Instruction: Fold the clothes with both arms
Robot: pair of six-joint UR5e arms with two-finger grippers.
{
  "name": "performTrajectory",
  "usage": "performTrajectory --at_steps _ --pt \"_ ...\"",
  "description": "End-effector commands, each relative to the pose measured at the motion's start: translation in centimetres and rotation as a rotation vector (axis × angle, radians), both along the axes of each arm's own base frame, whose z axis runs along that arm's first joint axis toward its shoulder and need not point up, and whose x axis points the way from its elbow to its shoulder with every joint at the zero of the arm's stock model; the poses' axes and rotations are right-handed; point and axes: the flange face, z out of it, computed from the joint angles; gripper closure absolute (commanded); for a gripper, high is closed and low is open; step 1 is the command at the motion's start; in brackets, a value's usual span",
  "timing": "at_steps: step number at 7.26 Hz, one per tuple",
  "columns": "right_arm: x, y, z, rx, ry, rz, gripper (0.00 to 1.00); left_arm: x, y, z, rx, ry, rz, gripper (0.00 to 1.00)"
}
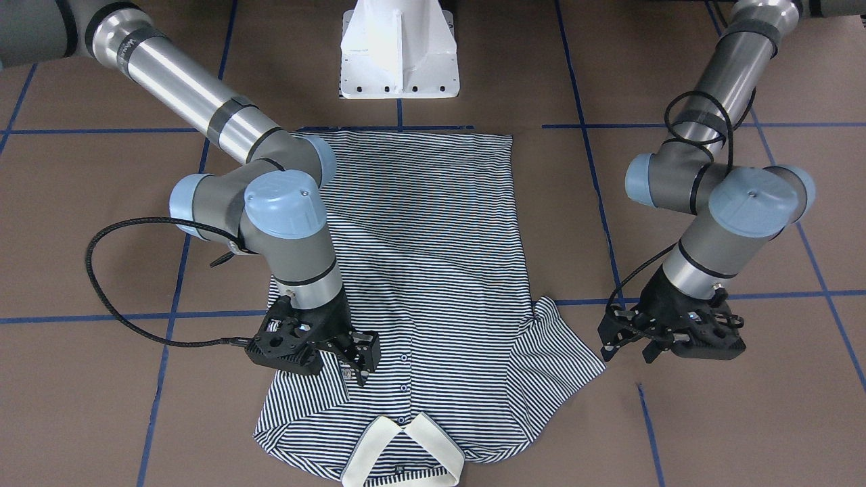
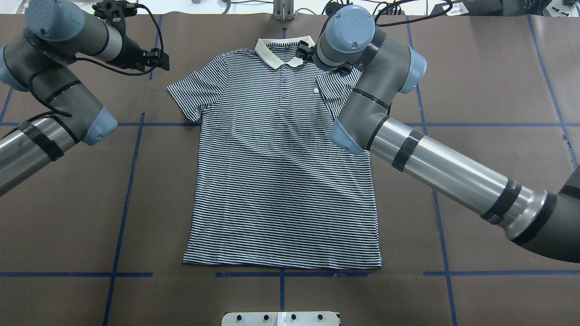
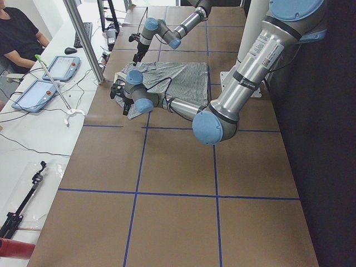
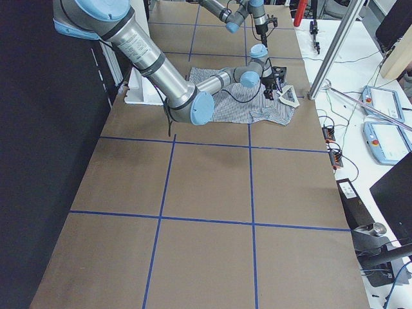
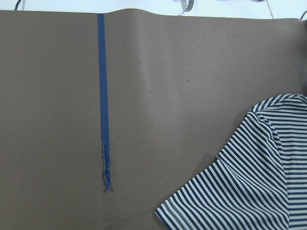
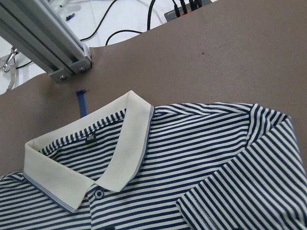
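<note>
striped polo shirt (image 1: 433, 270) laid flat, front up, at the centre of the brown worktop (image 1: 710, 419), which is marked off by blue tape lines (image 1: 169, 318). its hem lies nearest the white pedestal base (image 1: 399, 54) and its cream collar (image 1: 406, 446) at the far edge, with the buttoned placket (image 1: 404, 387) running straight down from the collar. the sleeve on the robot's left (image 1: 561, 352) is spread out flat on the worktop. the sleeve on the robot's right (image 6: 249, 191) lies turned in over the chest, its hem showing in the right wrist view just below the collar. the right gripper (image 1: 358, 355) hangs over this turned-in sleeve beside the placket; its jaws are apart, and no cloth is seen between them. the left gripper (image 1: 609, 341) hangs over bare worktop just outside the tip of the spread sleeve, jaws apart and holding nothing. the left wrist view shows only that sleeve's edge, a strip of tape and bare worktop. in the left side view a person (image 3: 16, 33) sits at a white bench beyond the worktop's far edge.
</note>
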Motion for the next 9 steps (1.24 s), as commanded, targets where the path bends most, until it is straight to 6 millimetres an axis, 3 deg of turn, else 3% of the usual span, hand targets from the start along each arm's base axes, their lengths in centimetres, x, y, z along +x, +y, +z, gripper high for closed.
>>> performTrajectory --at_steps 1,2,4,9 --pt "8.3 1.5 2.7 -0.009 -0.08 -0.057 0.0 2.7 -1.0 0.7 -0.006 -0.04 -0.033 0.35" --pt "11.9 2.0 4.7 -0.023 -0.098 -0.09 0.0 3.4 -0.7 1.1 -0.012 -0.048 -0.024 0.36" --pt "15.4 1.9 7.2 -0.036 -0.099 -0.113 0.0 4.9 0.1 2.0 -0.02 -0.061 -0.007 0.39" --pt "17.7 4.1 9.7 -0.04 -0.094 -0.122 0.0 5.6 0.2 3.0 -0.032 -0.074 0.003 0.41"
